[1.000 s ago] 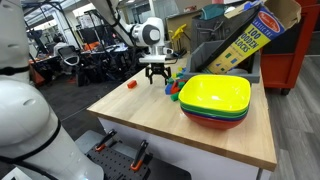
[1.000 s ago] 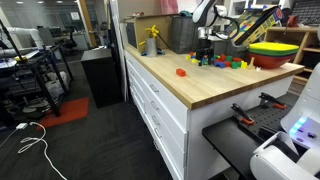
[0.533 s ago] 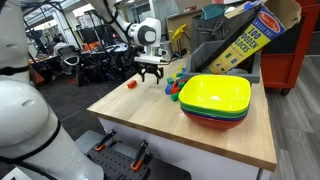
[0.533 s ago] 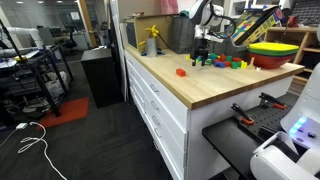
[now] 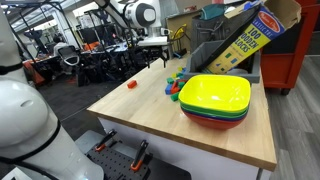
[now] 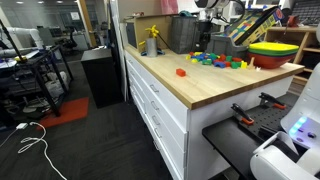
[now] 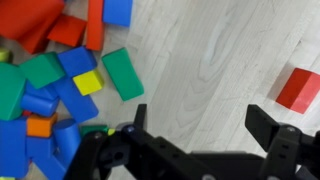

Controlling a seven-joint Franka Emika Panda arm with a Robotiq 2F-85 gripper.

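Note:
My gripper (image 5: 152, 44) is open and empty, raised well above the wooden table (image 5: 150, 125). In the wrist view its two fingers (image 7: 203, 122) frame bare wood. A pile of coloured blocks (image 7: 50, 80) lies to the left of the fingers, with a green block (image 7: 122, 73) at its edge. A single red block (image 7: 298, 88) lies apart to the right. In both exterior views the pile (image 5: 175, 85) (image 6: 220, 60) and the red block (image 5: 131, 85) (image 6: 181, 72) sit below the gripper (image 6: 208, 16).
A stack of bowls, yellow on top (image 5: 215, 98) (image 6: 275, 50), stands on the table beside the blocks. A cardboard box labelled blocks (image 5: 240, 40) leans behind it. A yellow object (image 6: 152, 40) stands at the table's far end. Drawers (image 6: 160, 105) run under the table.
The gripper has risen from just above the table near the blocks to well above it, staying open and empty. The blocks have not moved.

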